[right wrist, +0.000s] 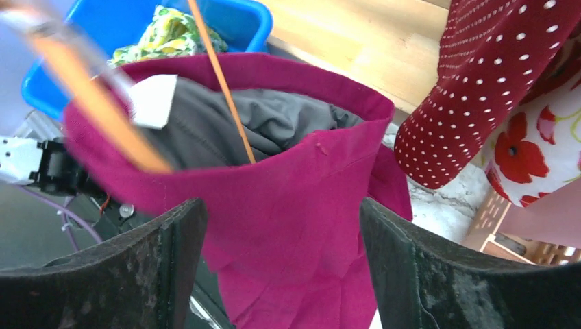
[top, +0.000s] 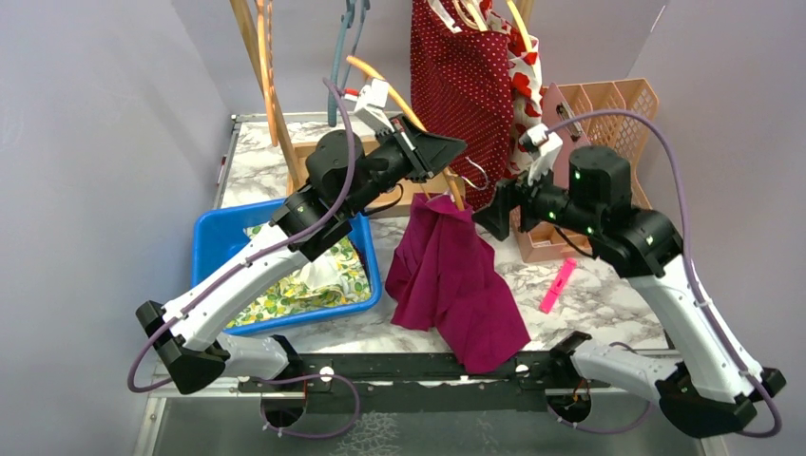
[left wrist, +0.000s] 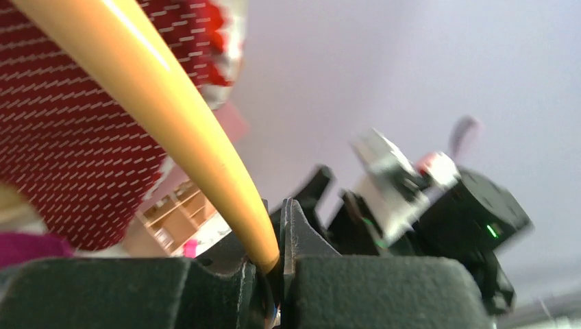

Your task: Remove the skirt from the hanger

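Note:
A magenta skirt hangs from an orange hanger above the table's middle; its hem reaches over the black rail at the table's front edge. My left gripper is shut on the hanger's orange bar, which runs down between the jaws. My right gripper is open, close beside the skirt's top right edge. In the right wrist view the skirt's waistband with grey lining lies ahead between the wide-apart fingers, and a blurred part of the orange hanger crosses inside it.
A blue bin with yellow-green cloth stands at the left. A red dotted garment and a poppy-print one hang at the back. A wooden rack base and a tan slotted organiser stand behind. A pink marker lies at the right.

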You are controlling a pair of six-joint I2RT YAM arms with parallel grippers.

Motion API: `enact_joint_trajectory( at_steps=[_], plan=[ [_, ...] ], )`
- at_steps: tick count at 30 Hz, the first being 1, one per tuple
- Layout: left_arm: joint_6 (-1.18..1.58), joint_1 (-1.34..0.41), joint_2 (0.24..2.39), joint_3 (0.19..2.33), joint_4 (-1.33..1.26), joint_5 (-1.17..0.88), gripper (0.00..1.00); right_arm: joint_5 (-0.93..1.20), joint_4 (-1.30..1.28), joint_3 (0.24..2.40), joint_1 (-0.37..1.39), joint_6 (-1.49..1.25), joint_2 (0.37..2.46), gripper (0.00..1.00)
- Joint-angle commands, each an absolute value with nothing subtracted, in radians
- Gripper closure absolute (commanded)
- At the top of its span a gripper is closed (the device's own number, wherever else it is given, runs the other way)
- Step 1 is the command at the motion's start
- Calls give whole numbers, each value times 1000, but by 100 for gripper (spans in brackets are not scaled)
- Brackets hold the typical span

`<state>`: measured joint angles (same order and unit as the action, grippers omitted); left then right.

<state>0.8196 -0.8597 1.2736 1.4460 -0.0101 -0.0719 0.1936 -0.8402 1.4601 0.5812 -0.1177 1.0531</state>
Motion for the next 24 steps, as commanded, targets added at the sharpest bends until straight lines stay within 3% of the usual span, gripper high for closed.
enact_joint_trajectory(
  at_steps=[1, 4, 8, 12, 18, 21, 24],
  plan=[
    [1059, -885, 1270, 1513, 237, 235, 100, 263, -638, 1349, 584, -144, 969, 21],
    [1094, -891, 1315, 1601, 377, 310, 100, 240, -587, 1321, 584, -153, 932, 29],
    [1207, -891, 1315, 1592, 457, 358, 100, 452, -357, 1194, 584, -122, 878, 24],
    [1378, -892, 1330, 1611, 574, 352, 100, 598, -256, 1177, 584, -142, 967, 37],
    [1467, -892, 1349, 1647, 629, 341, 100, 606, -211, 1175, 584, -157, 1051, 47],
    [1466, -892, 1349, 1653, 630, 342, 100, 499, -329, 1205, 584, -191, 1064, 44],
    [1495, -892, 1326, 1623, 628, 364, 100, 374, -472, 1240, 584, -224, 1044, 32]
  ],
)
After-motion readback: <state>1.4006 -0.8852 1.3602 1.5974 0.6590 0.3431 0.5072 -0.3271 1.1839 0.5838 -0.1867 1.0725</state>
